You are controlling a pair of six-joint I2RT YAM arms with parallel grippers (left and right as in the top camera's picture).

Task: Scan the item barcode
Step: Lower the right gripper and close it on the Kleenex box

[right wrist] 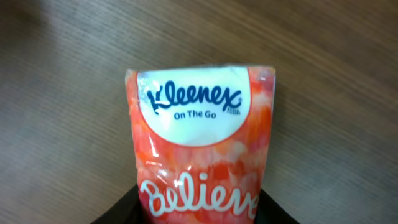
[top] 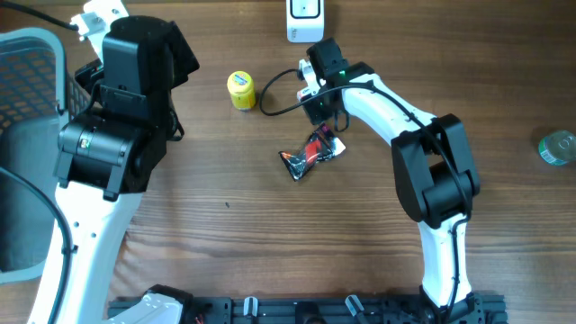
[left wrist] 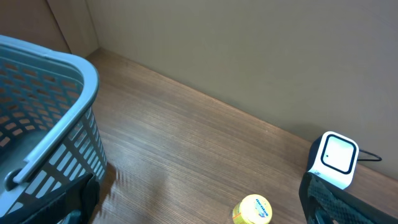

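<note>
1. Overhead view: the wooden table (top: pixel 225 243) fills the frame, with a grey mesh basket (top: pixel 27 54) at the far left edge.
2. The left arm (top: pixel 108 144) stands beside the basket, clear of the work. Its end effector (left wrist: pixel 202 208) is released, fingers wide apart with nothing between them.
3. The right arm (top: pixel 432 171) reaches from lower right towards centre so that its end effector (right wrist: pixel 196 214) meets the near end of the tissue pack (top: pixel 310 153). The fingers sit against both sides of the pack, grasping it.
4. The white scanner (top: pixel 306 18) stands at top centre, just above the pack, probably so a short lift can present the item to its window.
5. The pack lies on the table at frame centre. Its long axis runs diagonally, lower right to upper left. In the right wrist view it points straight away from the fingers, printed label up. No barcode shows, so it is likely underneath.
6. A yellow bottle (top: pixel 241 90) stands near the pack, to its upper left, untouched.
</note>
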